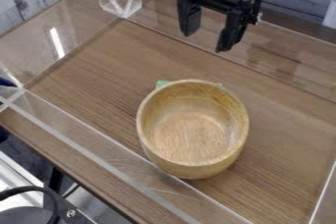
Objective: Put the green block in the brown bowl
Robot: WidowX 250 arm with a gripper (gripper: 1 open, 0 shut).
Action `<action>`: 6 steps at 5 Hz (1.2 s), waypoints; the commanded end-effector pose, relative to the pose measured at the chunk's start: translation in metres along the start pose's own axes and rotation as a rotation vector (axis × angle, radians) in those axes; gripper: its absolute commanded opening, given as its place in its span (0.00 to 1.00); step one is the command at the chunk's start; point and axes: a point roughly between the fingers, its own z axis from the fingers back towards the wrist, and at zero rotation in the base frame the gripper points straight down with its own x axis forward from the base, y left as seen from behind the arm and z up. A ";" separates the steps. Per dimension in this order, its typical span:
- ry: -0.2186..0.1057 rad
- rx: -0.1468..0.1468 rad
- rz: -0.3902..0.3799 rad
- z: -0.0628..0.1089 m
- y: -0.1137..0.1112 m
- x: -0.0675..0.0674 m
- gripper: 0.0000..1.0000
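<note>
The brown bowl stands upright on the wooden table, a little right of the middle, and its hollow is empty. Only a sliver of the green block shows, peeking out behind the bowl's far left rim; the bowl hides the remainder. My gripper hangs above the table beyond the bowl, pointing down. Its two black fingers stand apart, open, with nothing between them. It is well clear of both the block and the bowl.
Low clear plastic walls border the wooden tabletop. A clear plastic corner piece stands at the far left. Black cables lie below the table's near edge.
</note>
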 end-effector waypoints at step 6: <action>0.044 0.002 -0.015 -0.037 0.007 -0.007 1.00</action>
